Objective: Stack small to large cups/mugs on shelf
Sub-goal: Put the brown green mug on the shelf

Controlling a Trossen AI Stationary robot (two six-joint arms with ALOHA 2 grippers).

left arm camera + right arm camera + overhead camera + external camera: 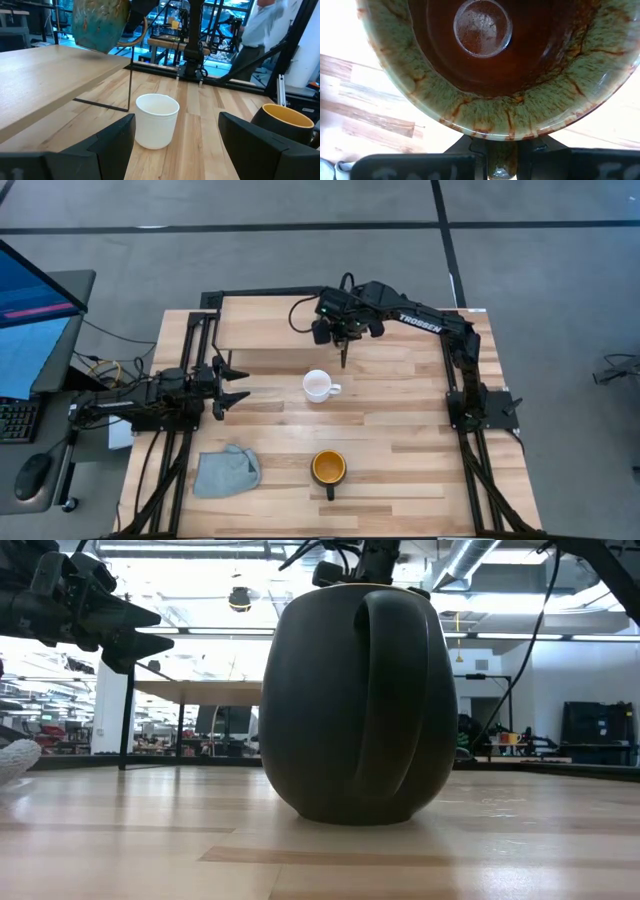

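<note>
The olive-tan mug with a brown inside (485, 65) is in my right gripper (502, 150), over the right end of the light-wood shelf (270, 325). It shows as a mottled mug in the left wrist view (97, 22), and my gripper (345, 340) hides it in the high view. The small white mug (318, 385) stands on the tabletop in front of the shelf. The dark mug with an orange-yellow inside (328, 468) stands near the table's near edge. My left gripper (235, 385) is open and empty, left of the white mug. My right gripper pinches the olive mug's handle (502, 161) between its two fingers, coming from above and pointing down. The mug sits about upright with its mouth up, beside the fingers. Whether its base touches the shelf I cannot tell.
A grey-blue cloth (227, 470) lies crumpled at the table's near left. The shelf's thin black leg (131, 80) stands behind the white mug (156, 120). A person (260, 30) stands beyond the table's right side.
</note>
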